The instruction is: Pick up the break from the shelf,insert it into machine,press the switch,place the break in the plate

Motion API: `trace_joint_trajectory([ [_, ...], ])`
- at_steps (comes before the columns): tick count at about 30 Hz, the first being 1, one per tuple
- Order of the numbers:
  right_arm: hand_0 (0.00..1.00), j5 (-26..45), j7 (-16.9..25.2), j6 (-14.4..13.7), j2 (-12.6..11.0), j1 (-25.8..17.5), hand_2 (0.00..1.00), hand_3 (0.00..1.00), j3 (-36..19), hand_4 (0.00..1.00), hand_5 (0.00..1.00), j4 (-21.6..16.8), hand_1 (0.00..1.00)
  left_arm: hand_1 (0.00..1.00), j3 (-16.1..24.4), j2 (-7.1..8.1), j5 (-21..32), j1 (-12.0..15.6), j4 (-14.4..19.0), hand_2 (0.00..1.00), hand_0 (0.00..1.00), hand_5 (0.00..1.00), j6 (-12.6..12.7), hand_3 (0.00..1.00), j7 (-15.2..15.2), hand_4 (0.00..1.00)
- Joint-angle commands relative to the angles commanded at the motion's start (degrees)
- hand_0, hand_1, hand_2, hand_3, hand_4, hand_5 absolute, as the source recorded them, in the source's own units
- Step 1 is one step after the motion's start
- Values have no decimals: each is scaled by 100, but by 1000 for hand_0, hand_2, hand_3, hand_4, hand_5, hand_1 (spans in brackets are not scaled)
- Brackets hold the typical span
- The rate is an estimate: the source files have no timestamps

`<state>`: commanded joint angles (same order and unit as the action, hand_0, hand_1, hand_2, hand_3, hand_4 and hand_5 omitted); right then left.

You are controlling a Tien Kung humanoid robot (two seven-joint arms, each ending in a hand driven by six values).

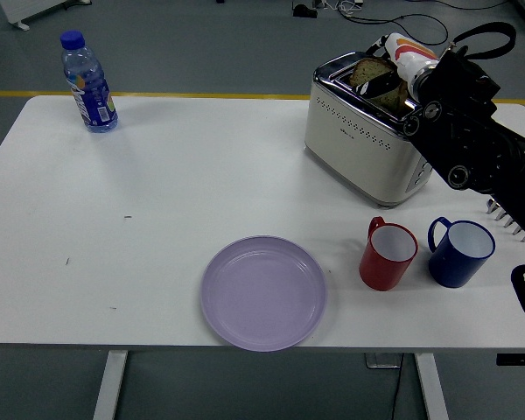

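Observation:
A brown slice of bread (366,70) stands tilted in the top slot of the cream and chrome toaster (359,144) at the back right of the table. My right hand (383,81) reaches in from the right above the toaster. Its black fingers (390,77) are curled on the slice, and the wrist and forearm hide the toaster's right end. A lilac plate (212,289) lies near the front edge, with nothing on it. The left arm is out of sight.
A red mug (388,255) and a blue mug (459,252) stand side by side in front of the toaster, under my right forearm. A water bottle (87,83) stands at the back left of the white table (201,166).

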<state>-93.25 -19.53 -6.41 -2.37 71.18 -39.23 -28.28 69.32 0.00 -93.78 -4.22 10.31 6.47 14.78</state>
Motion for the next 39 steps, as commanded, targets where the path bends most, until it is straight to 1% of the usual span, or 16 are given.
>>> trace_joint_trajectory([
  [1,424,-36,-19,-9,11,8,561,708,3,839,281,36,517,450,1,0,-4,-4,0,420,609,928,5,560,-1,313],
  [6,424,-80,-60,-81,61,41,561,708,50,839,281,195,517,450,5,0,-30,-15,0,420,609,928,16,560,1,313],
  [7,309,-77,-60,-92,62,40,497,665,58,817,270,202,422,450,6,0,-35,-15,0,420,609,928,16,560,2,314],
  [12,309,-20,-31,-152,110,19,497,665,110,817,270,270,422,450,50,0,-101,-5,0,420,609,928,14,560,5,314],
  [13,247,-18,-26,-163,122,14,457,627,111,795,249,282,364,448,58,0,-117,-2,0,418,608,927,12,559,7,313],
  [18,247,-46,-4,-240,173,7,457,627,127,795,249,311,364,448,95,0,-185,7,0,418,608,927,5,559,13,313],
  [19,166,-47,-4,-241,173,7,409,538,127,691,122,311,299,446,95,0,-186,7,0,419,608,931,4,559,13,315],
  [21,166,-47,62,-379,205,16,409,538,133,691,122,368,299,446,126,0,-235,11,0,419,608,931,-1,559,14,315],
  [24,166,-143,99,-442,231,27,409,538,147,691,122,426,299,446,147,0,-270,11,0,419,608,931,-1,559,17,315],
  [25,145,-219,111,-518,237,31,407,501,154,605,64,466,302,445,159,0,-293,10,0,418,607,924,-4,558,20,312],
  [29,145,-377,153,-609,237,33,407,501,167,605,64,513,302,445,175,0,-310,10,0,418,607,924,0,558,22,312],
  [30,145,-402,157,-603,237,36,407,501,177,605,64,520,302,445,180,0,-313,8,0,418,607,924,4,558,21,312],
  [31,192,-432,147,-559,237,44,396,488,185,637,2,532,289,444,177,0,-305,5,0,415,607,922,9,558,19,311],
  [36,192,-554,105,-418,237,76,396,488,175,637,2,581,289,444,164,0,-278,-11,0,415,607,922,25,558,12,311],
  [37,216,-589,100,-405,237,82,357,449,166,638,2,583,259,443,173,0,-279,-13,0,413,607,923,31,557,10,313],
  [39,216,-642,94,-395,237,95,357,449,153,638,2,570,259,443,176,0,-273,-17,0,413,607,923,40,557,8,313],
])
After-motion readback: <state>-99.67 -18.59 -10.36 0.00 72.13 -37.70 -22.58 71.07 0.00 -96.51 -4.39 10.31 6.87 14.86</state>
